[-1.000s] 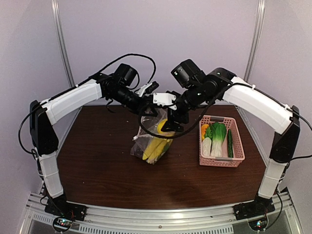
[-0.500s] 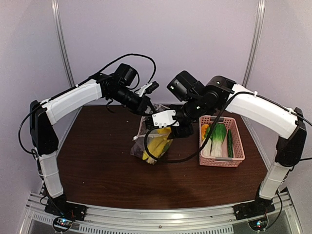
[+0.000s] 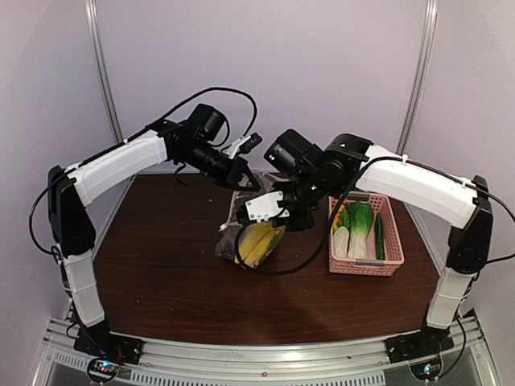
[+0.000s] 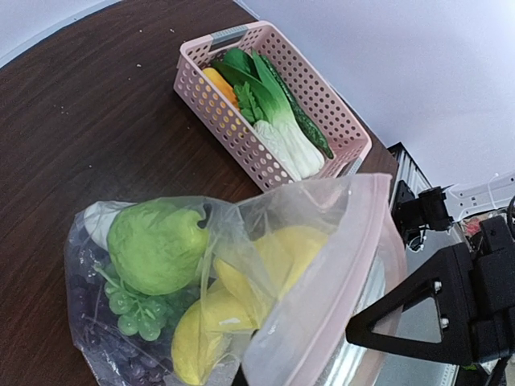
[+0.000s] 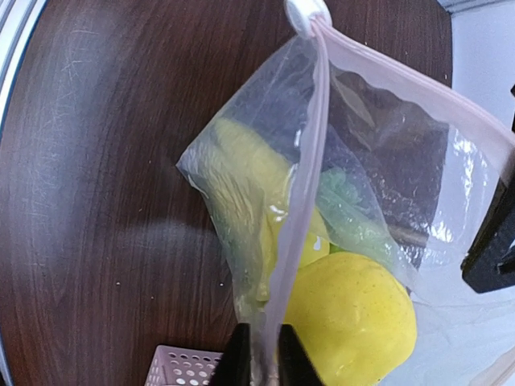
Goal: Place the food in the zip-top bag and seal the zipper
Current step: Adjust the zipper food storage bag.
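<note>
1. The right gripper [image 5: 261, 359] is clamped on the zipper [image 5: 310, 161], a thin pale-pink strip that runs away from its fingertips.
2. The zip-top bag [image 5: 233, 121] (clear, crinkled film) is held up between the two grippers, its lower end against the dark wood-grain table [image 5: 96, 161].
3. Just beside the right fingertips, a dimpled yellow lemon [image 5: 354, 322] is seen through the film; curved bananas [image 5: 233, 173] lie farther off.
4. The left gripper [image 3: 248, 181] is closed. Below it, a ridged green round fruit [image 4: 157, 245] and beaded grapes [image 4: 133, 314] are packed inside.
5. Beyond the bag, leafy greens [image 4: 253, 88] lie in a pink perforated basket [image 4: 241, 129].
</note>
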Robot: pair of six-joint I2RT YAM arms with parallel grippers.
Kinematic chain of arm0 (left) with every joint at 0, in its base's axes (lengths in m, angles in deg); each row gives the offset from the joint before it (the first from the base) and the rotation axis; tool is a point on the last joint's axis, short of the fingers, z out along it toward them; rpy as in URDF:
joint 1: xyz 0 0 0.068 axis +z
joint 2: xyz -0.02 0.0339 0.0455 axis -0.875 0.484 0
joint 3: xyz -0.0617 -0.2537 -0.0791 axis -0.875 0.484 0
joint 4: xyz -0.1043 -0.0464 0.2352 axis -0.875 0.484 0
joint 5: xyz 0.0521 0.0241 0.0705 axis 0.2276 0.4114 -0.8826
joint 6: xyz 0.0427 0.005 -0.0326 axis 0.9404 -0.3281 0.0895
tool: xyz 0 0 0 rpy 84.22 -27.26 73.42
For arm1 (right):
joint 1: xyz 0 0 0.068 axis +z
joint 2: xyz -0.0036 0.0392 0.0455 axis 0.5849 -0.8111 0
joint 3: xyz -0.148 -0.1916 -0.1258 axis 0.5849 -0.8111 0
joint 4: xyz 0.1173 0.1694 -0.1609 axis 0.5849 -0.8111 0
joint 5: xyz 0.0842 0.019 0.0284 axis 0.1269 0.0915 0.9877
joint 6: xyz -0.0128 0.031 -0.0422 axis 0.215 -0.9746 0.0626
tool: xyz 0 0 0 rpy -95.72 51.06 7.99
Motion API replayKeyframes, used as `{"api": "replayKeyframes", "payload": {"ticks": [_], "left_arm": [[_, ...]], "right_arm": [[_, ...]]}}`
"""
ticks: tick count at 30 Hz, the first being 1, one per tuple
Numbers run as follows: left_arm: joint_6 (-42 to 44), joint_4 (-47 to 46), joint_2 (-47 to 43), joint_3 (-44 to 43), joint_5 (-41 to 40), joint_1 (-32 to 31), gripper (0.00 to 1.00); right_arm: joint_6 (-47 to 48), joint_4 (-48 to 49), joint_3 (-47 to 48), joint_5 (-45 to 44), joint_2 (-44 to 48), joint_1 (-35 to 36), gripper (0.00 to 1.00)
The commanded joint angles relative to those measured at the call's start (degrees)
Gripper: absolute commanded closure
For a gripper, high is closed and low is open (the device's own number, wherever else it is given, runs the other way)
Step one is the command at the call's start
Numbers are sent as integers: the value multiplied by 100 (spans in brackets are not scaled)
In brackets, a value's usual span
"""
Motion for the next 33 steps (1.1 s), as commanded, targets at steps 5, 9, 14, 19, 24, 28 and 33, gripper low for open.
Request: {"api": "replayKeyframes", "payload": {"ticks": [5, 9, 14, 19, 24, 28, 33], "left_arm": [[42, 787, -140, -1302, -541, -198, 100], [417, 1443, -20, -2616, -1893, -562, 100], [285, 1778, 589, -2285, -2341, -117, 100], [387, 2001, 602, -2879, -3119, -473, 100], [668, 1306, 142, -2713, -3807, -799, 100], [956, 968, 106, -2480, -4205, -796, 100], [986, 858, 38, -2192, -3445, -812, 100]], "right_arm": [[-85, 372, 486, -574, 408, 51, 100], [-164, 357, 947, -276, 470, 16, 100], [-176, 356, 1500, -202, 426, -30, 100], [-309, 233, 1385, 357, 438, 3, 100], [-370, 423, 1211, 310, 443, 30, 100], [-364, 387, 1233, 219, 391, 39, 100], [-344, 531, 720, -15, 447, 46, 96]]}}
